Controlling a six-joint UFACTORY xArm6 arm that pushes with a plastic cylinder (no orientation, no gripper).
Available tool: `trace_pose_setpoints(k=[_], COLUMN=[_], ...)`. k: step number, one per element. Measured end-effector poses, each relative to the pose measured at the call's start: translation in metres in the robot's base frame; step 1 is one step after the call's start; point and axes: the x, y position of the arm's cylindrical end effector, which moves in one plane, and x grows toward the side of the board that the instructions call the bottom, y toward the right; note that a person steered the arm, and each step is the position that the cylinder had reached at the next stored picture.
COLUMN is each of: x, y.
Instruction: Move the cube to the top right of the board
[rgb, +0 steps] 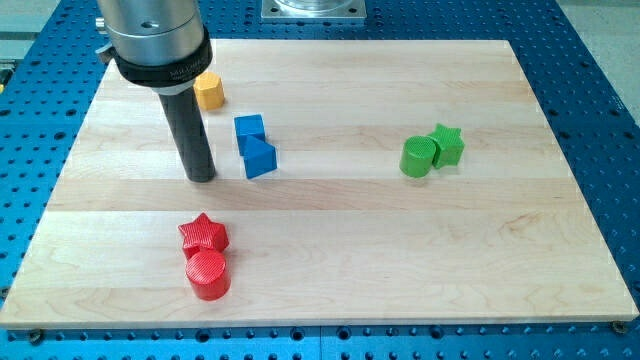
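A blue cube (249, 130) sits left of the board's middle, touching a second blue block (260, 158) just below it. My tip (202, 177) rests on the wooden board (330, 250), a short way to the left of the lower blue block and below-left of the cube, touching neither. The rod rises from the tip to the dark arm head at the view's top left.
A yellow block (209, 91) sits at the upper left, partly behind the rod. A red star (203, 234) and a red cylinder (208, 274) touch at the lower left. A green cylinder (417, 157) and a green star (447, 144) touch at the right.
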Motion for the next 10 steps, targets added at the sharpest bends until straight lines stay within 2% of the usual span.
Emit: trace_pose_setpoints(k=[3,4,7,9,10], x=[0.027,0.012,-0.070,-0.129,-0.135], y=[0.045,0.045,0.039,0.056,0.076])
